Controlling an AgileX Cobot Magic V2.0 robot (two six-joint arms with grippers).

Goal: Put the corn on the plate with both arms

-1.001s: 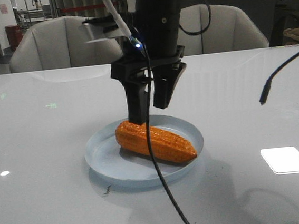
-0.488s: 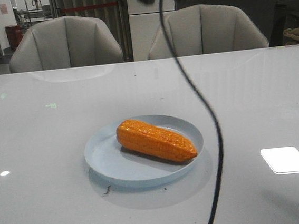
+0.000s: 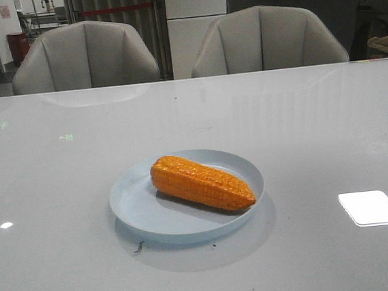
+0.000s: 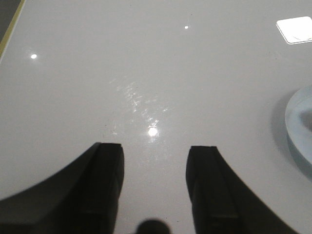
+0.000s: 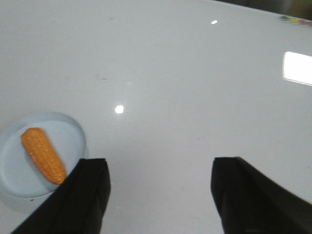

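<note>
The orange corn (image 3: 201, 182) lies on its side in the pale blue plate (image 3: 138, 206) at the middle of the white table. No arm shows in the front view. My left gripper (image 4: 153, 151) is open and empty over bare table, with the plate's rim (image 4: 297, 126) off to one side. My right gripper (image 5: 161, 168) is open wide and empty, high above the table. The corn (image 5: 44, 155) and the plate (image 5: 73, 134) show small beside one of its fingers (image 5: 87, 195).
Two grey chairs (image 3: 86, 56) stand behind the table's far edge. A bright square of reflected light (image 3: 370, 207) lies on the table right of the plate. A small dark speck (image 3: 139, 246) lies by the plate's front rim.
The arm that stood over the plate with its gripper open above the corn has lifted up and out of the front view, its cable following. The corn stays on the plate.
</note>
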